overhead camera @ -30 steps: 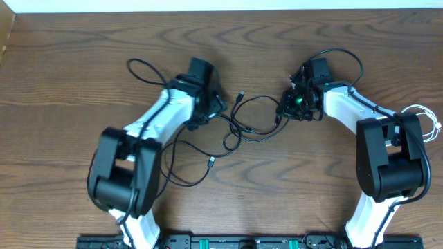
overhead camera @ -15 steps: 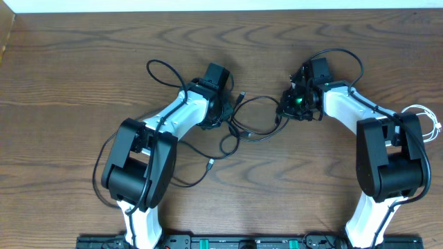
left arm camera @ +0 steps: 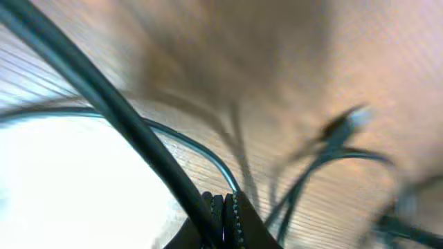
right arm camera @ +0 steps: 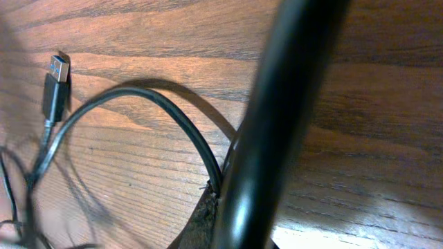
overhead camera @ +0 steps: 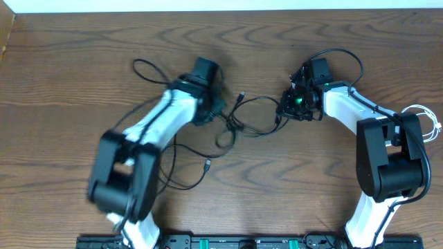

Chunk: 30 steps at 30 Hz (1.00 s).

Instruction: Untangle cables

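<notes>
The black cable [overhead camera: 246, 131] starts as a loose loop at the lower left of the overhead frame, beside the blurred left arm, with a small plug [overhead camera: 209, 164] lying on the wooden surface [overhead camera: 69, 69]. Just above, the left hand [overhead camera: 210, 114] is clenched; its wrist view, though smeared, shows the thin cable running into its pinched fingertips [left arm camera: 225, 211]. The cable then crosses the centre in tangled curves, a USB plug [overhead camera: 241, 95] lying free above them. It ends at the right hand [overhead camera: 285, 111], which is closed on it. The white cable [overhead camera: 430, 123] lies at the right edge, behind the right arm and well apart from the black one.
</notes>
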Tool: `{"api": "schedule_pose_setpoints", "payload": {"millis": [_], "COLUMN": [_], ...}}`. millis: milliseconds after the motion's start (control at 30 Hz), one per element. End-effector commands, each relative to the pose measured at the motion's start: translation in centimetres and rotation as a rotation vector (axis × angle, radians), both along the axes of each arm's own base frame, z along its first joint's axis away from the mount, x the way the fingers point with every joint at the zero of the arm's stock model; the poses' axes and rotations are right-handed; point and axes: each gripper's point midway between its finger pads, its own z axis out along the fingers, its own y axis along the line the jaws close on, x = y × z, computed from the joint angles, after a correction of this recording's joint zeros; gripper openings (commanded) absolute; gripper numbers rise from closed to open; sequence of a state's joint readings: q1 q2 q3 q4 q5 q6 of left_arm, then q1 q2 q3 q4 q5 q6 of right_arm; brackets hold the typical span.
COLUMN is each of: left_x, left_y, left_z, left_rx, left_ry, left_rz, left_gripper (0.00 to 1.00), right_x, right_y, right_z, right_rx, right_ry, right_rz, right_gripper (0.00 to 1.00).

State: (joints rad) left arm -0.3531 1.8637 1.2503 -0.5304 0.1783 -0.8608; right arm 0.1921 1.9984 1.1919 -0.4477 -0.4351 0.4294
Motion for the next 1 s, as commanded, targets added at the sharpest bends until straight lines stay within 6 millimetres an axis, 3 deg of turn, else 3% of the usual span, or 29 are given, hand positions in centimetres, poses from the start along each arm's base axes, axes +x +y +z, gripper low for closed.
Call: {"api": "schedule_pose_setpoints", "payload": {"millis": [0, 133, 300, 633, 967], "left_x": [1.3, 1.3, 0.9, -2.0, -5.1], "left_y": [3.1, 5.8, 9.7, 18.0, 24.5], "left_z": [6.2, 9.7, 11.8, 10.1, 9.2], "left_rx": [-0.024, -0.039, -0.034, 0.026, 0.067], "left_ry": [-0.141, -0.211, -0.235, -0.090, 0.007], "left_rz": [0.076, 0.139, 0.233, 0.450, 0.636], "left_gripper": [0.07, 0.08, 0.07, 0.08, 0.08], "right_x": [-0.8, -0.8, -0.8, -0.8, -0.8], "right_y": [-1.2, -1.2, -1.2, -1.2, -1.2], "right_z": [-2.3, -2.3, -2.3, -2.3, -2.3], "right_rx": [-0.063, -0.063, -0.063, -0.062, -0.062], "right_ry": [0.050, 0.050, 0.050, 0.050, 0.050], "right_rz": [-0.022, -0.022, -0.022, -0.022, -0.022], "right_gripper": [0.01, 0.01, 0.01, 0.01, 0.01]}}
